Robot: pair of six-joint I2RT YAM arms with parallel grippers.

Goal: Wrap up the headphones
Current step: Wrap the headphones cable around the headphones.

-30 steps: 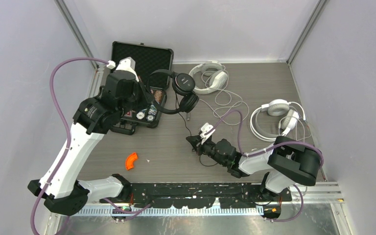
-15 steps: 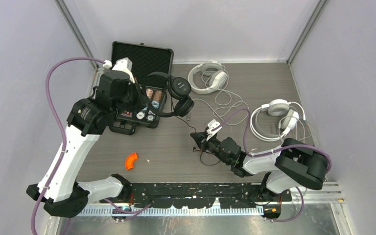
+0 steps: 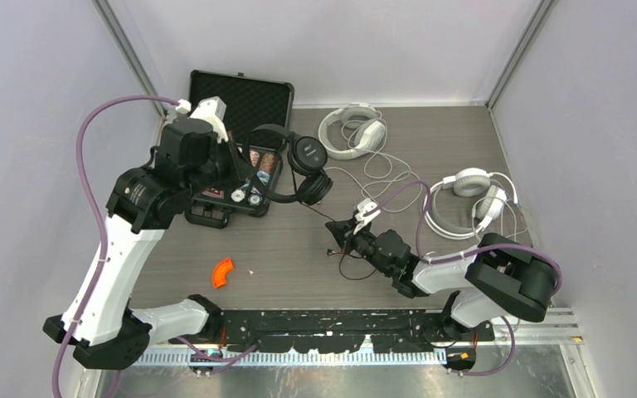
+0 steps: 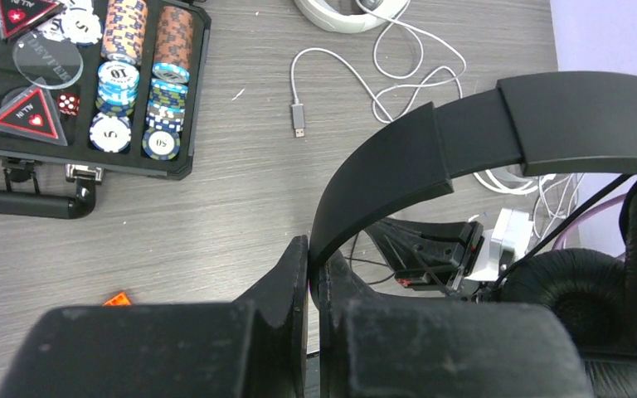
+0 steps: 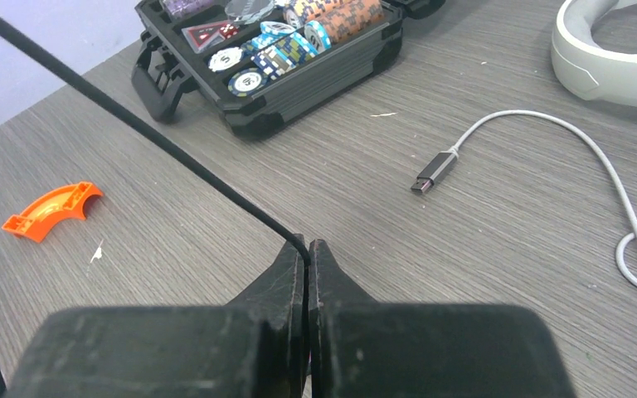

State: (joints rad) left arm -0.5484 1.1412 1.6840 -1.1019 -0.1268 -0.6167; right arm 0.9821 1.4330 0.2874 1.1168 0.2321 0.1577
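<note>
The slim black headphones hang above the table beside the open case. My left gripper is shut on their headband; one black ear pad shows at the right of the left wrist view. The thin black cord runs taut from the upper left into my right gripper, which is shut on it low over the table centre. Two white headphones lie on the table, one pair at the back, the other at the right, with pale cords looped between them.
An open black case of poker chips stands at the back left. An orange curved piece lies near the front left. A white cable's plug lies on the table near the back white pair.
My left arm has barely moved with the black headphones. My right gripper has moved right and farther from the bases, still pinching the cord.
</note>
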